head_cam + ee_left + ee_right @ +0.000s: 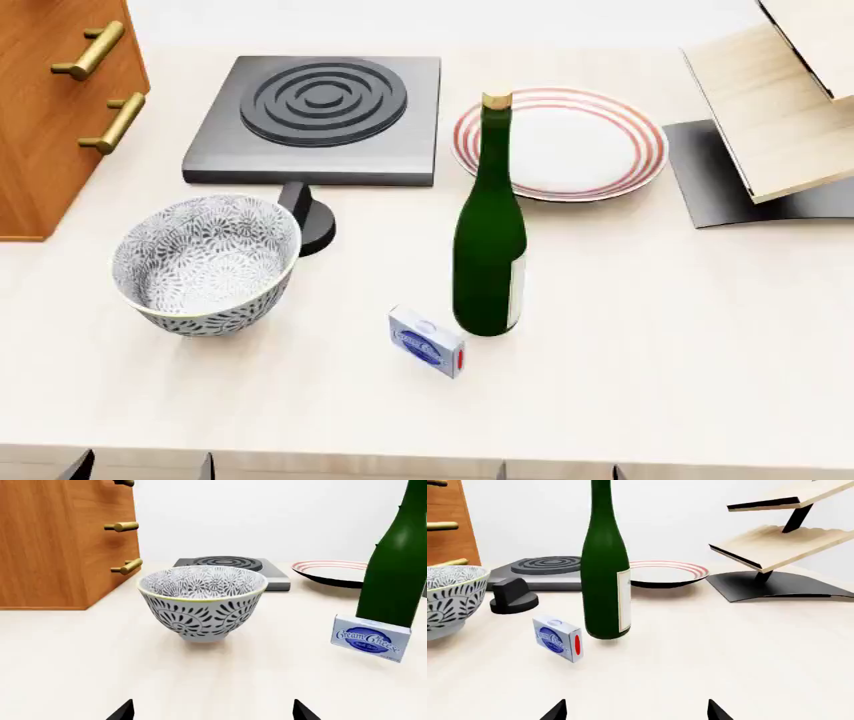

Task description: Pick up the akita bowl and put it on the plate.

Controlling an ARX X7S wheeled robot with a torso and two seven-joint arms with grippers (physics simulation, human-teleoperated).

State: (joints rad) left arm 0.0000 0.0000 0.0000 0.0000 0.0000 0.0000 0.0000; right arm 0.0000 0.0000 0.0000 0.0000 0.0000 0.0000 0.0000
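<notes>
The akita bowl (pixel 207 262), white with a dense grey-black floral pattern, stands upright on the table's left side, in front of the stove. The left wrist view shows the akita bowl (pixel 202 602) straight ahead of my left gripper (pixel 213 712), which is open and well short of it with nothing between its fingers. The plate (pixel 561 140), white with red rings, lies flat at the back right of the bottle. My right gripper (pixel 636 711) is open near the front edge, facing the bottle, with the plate (pixel 667 572) behind it. Only the fingertips show at the bottom of the head view.
A tall green bottle (pixel 490 240) stands between bowl and plate, with a cream cheese box (pixel 427 342) at its foot. A dark stove burner (pixel 320 115) and its knob (pixel 307 215) sit behind the bowl. A wooden cabinet (pixel 60 100) is far left, a wooden rack (pixel 787 100) far right.
</notes>
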